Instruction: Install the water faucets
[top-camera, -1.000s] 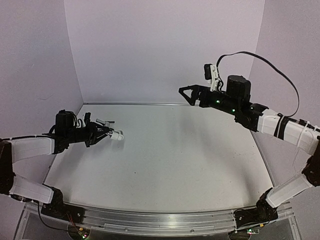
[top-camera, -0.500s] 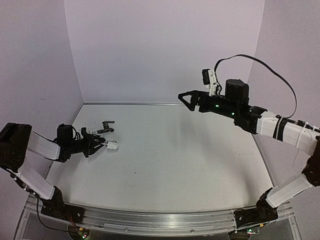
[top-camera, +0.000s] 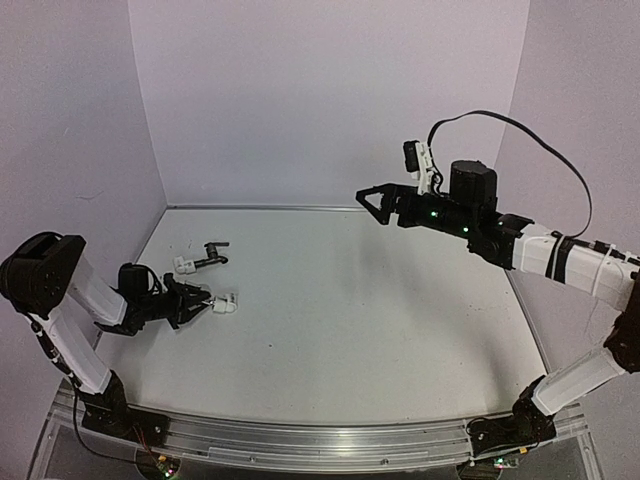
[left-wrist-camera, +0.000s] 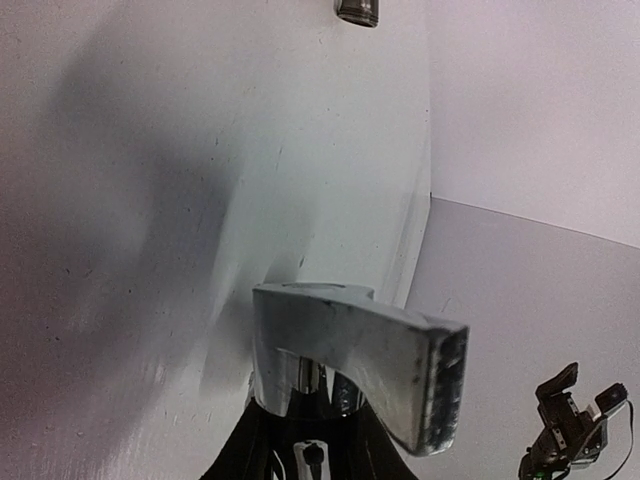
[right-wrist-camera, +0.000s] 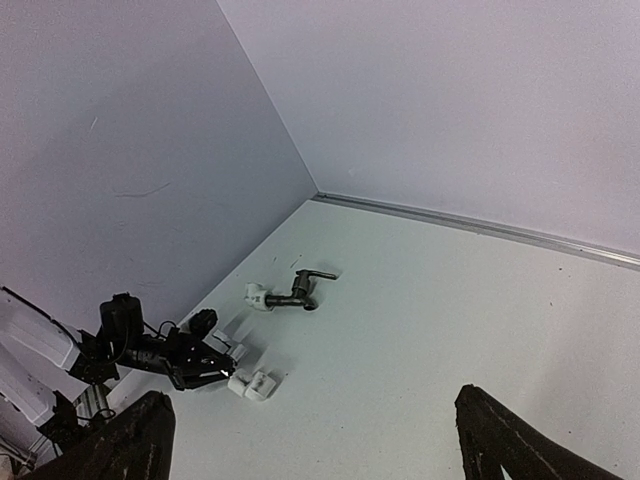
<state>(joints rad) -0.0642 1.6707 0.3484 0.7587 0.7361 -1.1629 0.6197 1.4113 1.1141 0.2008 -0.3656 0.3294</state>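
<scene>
Clamping the shiny silver metal tap (left-wrist-camera: 360, 345), the jaws of your left arm (top-camera: 95, 297) are closed on its body and hold it low over the near-left part of the white table (top-camera: 360, 320). The left wrist view shows the tap's flat lever broadside and close, with the grip below it mostly hidden. A small white plastic cylindrical fitting (top-camera: 227, 303) sits at the tap's outer end, at or just above the table. You cannot tell from these views whether it touches the table or is fully seated on the tap.

Just beyond it, toward the back-left corner, the dark grey-black metal tap (top-camera: 210, 256) lies on its side on the table, apart from the jaws. A second white fitting (top-camera: 183, 266) sits against its inlet end.

The jaws of your right arm (top-camera: 545, 250) stand wide apart and empty, high over the far right of the table and well away from both taps.

Judged from this, the job is partway done. Each tap appears paired with a fitting; the dark one looks set down and finished with, while the silver one is in hand. Left for you: confirm the silver tap's joint, set it down and let go.
</scene>
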